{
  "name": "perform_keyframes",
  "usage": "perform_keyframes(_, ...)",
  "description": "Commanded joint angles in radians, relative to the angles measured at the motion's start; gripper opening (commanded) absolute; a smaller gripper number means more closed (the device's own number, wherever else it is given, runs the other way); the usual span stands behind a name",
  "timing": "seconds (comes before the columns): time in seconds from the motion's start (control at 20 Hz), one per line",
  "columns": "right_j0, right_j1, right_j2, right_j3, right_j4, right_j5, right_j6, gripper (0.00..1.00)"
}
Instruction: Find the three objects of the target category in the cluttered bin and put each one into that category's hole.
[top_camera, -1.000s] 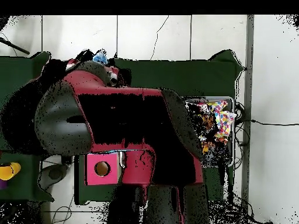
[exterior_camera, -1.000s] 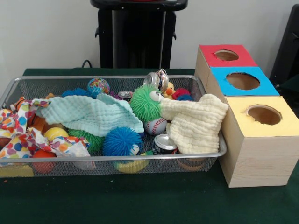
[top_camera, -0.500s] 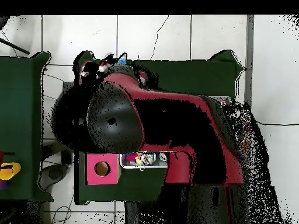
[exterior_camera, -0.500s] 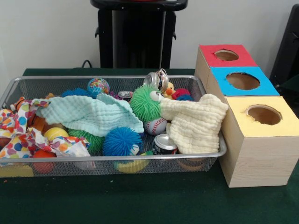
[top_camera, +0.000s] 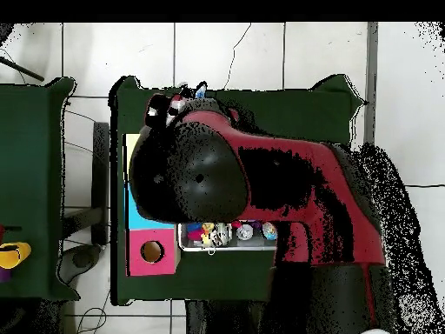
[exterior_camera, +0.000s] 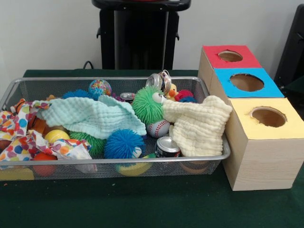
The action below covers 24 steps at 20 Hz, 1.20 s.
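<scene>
The wire mesh bin [exterior_camera: 114, 160] stands on the green table, packed with toys and cloths. No crushed clear bottle shows in it; they are hidden or out of view. The front view shows no arm, only the black pedestal [exterior_camera: 140, 35]. In the overhead view the red and black arm [top_camera: 252, 200] hangs high over the bin and covers nearly all of it. Its end, with what seems to be the gripper [top_camera: 174, 103], lies at the table's far edge above the boxes. Only a strip of the bin [top_camera: 228, 233] shows.
Three wooden boxes stand to the right of the bin, with holes in red [exterior_camera: 230, 57], blue [exterior_camera: 246, 83] and yellow [exterior_camera: 268, 116] tops. Mint [exterior_camera: 90, 116], cream [exterior_camera: 197, 123] and polka-dot [exterior_camera: 23, 137] cloths cover toys. Silver cans [exterior_camera: 167, 145], spiky balls [exterior_camera: 147, 104] and a baseball [exterior_camera: 158, 128] show.
In the overhead view the arm has swung across the bin, its elbow and its end moving right. The bin's contents in the front view have not moved.
</scene>
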Motion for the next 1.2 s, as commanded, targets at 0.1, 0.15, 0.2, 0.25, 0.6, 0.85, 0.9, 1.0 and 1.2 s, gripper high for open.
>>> perform_keyframes(0.1,0.028,0.0,0.121,0.112,-0.084,0.027,-0.208,0.0)
perform_keyframes(0.15,0.047,0.0,0.111,0.105,-0.099,0.032,-0.183,0.0)
perform_keyframes(0.2,0.064,-0.003,0.104,0.106,-0.107,0.029,-0.157,0.0)
perform_keyframes(0.25,0.085,-0.003,0.095,0.106,-0.115,0.024,-0.12,0.0)
perform_keyframes(0.6,0.099,0.03,0.131,0.11,-0.091,-0.116,-0.07,0.0)
perform_keyframes(0.85,0.208,0.083,0.045,0.006,-0.147,-0.079,0.076,0.0)
perform_keyframes(0.9,0.218,0.085,0.039,-0.005,-0.151,-0.081,0.081,0.0)
perform_keyframes(1.0,0.236,0.091,0.028,-0.015,-0.136,-0.079,0.109,0.0)
perform_keyframes(1.2,0.33,0.115,-0.044,-0.085,-0.17,-0.051,0.204,0.0)
